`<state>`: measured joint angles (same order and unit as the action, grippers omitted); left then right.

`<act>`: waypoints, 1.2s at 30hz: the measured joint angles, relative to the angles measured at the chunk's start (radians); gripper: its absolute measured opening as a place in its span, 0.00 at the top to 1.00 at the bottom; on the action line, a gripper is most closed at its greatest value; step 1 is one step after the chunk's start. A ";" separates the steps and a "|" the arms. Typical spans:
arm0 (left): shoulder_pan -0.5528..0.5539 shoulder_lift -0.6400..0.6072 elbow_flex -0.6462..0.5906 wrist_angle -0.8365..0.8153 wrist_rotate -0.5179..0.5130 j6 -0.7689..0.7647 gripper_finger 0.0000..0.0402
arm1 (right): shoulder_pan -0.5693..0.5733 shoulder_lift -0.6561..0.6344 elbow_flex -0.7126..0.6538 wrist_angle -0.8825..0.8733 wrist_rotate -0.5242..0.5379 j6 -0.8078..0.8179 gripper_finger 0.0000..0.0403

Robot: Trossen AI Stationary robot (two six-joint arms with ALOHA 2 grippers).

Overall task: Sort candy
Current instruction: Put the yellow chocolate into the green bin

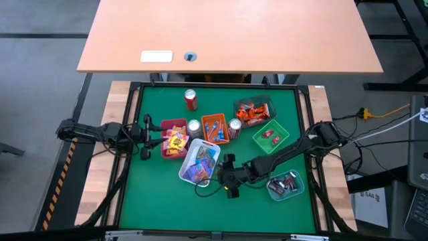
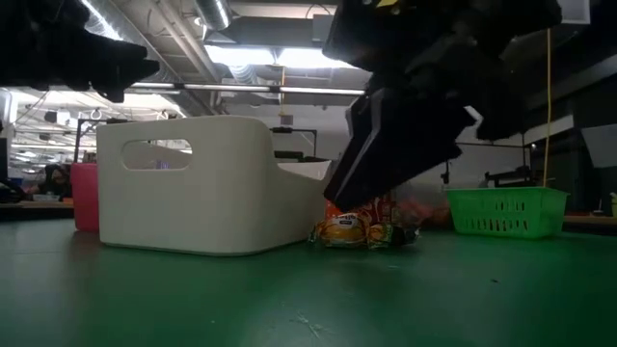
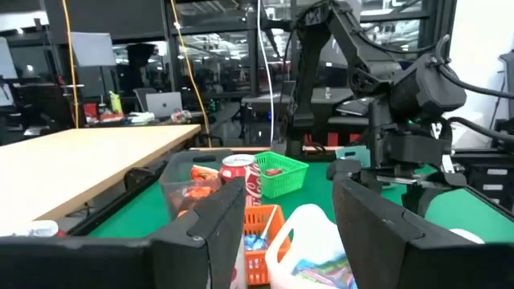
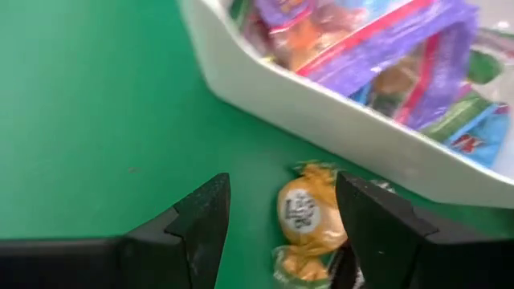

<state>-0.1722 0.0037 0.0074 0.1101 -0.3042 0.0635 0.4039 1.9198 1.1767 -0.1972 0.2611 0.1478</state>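
High view shows six trays on the green mat (image 1: 147, 201). A white tray (image 1: 189, 175) holds purple and blue packets; a pink tray (image 1: 168, 127) holds yellow sweets; an orange tray (image 1: 215, 128) holds small blue and red pieces. A clear tub (image 1: 254, 111) carries orange-red wrappers, a green basket (image 1: 271, 137) two red ones, and a clear tray (image 1: 285, 186) dark and silver ones. Three soda cans (image 1: 190, 100) stand among them.

The right gripper (image 4: 281, 221) hangs released, its fingers astride a gold-wrapped candy (image 4: 303, 215) lying on the mat just beside the white tray's wall. The left gripper (image 3: 291, 225) waits part open by the pink tray. Low down, the right arm blocks only a small part of what lies beyond.
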 joint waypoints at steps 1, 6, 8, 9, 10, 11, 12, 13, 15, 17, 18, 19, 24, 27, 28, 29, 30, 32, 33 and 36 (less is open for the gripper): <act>0.000 0.000 0.000 0.001 -0.001 0.000 0.56 | -0.005 0.000 0.000 0.002 0.005 0.001 0.44; 0.003 0.001 0.000 -0.037 -0.008 -0.001 0.56 | -0.034 0.000 0.000 -0.003 0.007 0.002 0.44; 0.003 0.001 0.000 -0.045 -0.008 -0.005 0.56 | -0.041 0.007 0.000 -0.012 -0.002 0.003 0.44; 0.003 0.001 0.000 -0.050 -0.008 -0.005 0.56 | -0.047 0.011 0.000 -0.013 -0.008 0.004 0.44; 0.003 0.001 0.000 -0.051 -0.008 -0.005 0.56 | -0.047 0.016 0.000 -0.019 -0.010 0.004 0.44; 0.003 0.001 0.000 -0.050 -0.008 -0.005 0.56 | -0.047 0.025 0.000 -0.016 -0.019 0.004 0.44; 0.003 0.001 0.000 -0.051 -0.008 -0.005 0.56 | -0.047 0.035 0.001 -0.003 -0.035 0.004 0.44; 0.003 0.001 0.000 -0.051 -0.008 -0.005 0.56 | -0.046 0.043 0.002 0.001 -0.050 0.004 0.44; 0.003 0.002 0.000 -0.051 -0.008 -0.005 0.56 | -0.044 0.065 0.002 -0.003 -0.071 0.006 0.44; 0.003 0.003 0.000 -0.051 -0.008 -0.006 0.56 | -0.044 0.077 0.004 -0.001 -0.073 0.006 0.44; 0.003 0.003 0.000 -0.051 -0.008 -0.006 0.56 | -0.044 0.077 0.005 -0.006 -0.075 0.005 0.44; 0.003 0.003 0.000 -0.051 -0.008 -0.006 0.56 | -0.044 0.077 0.005 -0.006 -0.078 0.006 0.44; 0.003 0.003 0.000 -0.051 -0.009 -0.006 0.56 | -0.044 0.073 0.003 -0.007 -0.090 0.005 0.45; 0.003 0.003 0.000 -0.051 -0.009 -0.006 0.56 | -0.044 0.072 0.003 -0.007 -0.101 0.005 0.49; 0.003 0.003 0.000 -0.051 -0.009 -0.006 0.56 | -0.044 0.072 0.003 -0.007 -0.108 0.005 0.52; 0.003 0.003 0.000 -0.051 -0.009 -0.006 0.56 | -0.044 0.072 0.003 -0.007 -0.117 0.005 0.54; 0.003 0.003 0.000 -0.051 -0.009 -0.005 0.56 | -0.045 0.072 0.003 -0.007 -0.128 0.005 0.57; 0.003 0.003 0.000 -0.051 -0.011 -0.004 0.56 | -0.045 0.072 0.003 -0.007 -0.146 0.004 0.62; 0.003 0.003 0.000 -0.051 -0.017 -0.005 0.56 | -0.045 0.072 0.003 -0.007 -0.151 0.004 0.64; 0.003 0.003 0.000 -0.050 -0.034 0.001 0.56 | -0.045 0.065 0.006 -0.021 -0.168 0.003 0.71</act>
<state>-0.1696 0.0063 0.0074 0.0597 -0.3382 0.0641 0.3588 1.9846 1.1825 -0.2182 0.0928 0.1509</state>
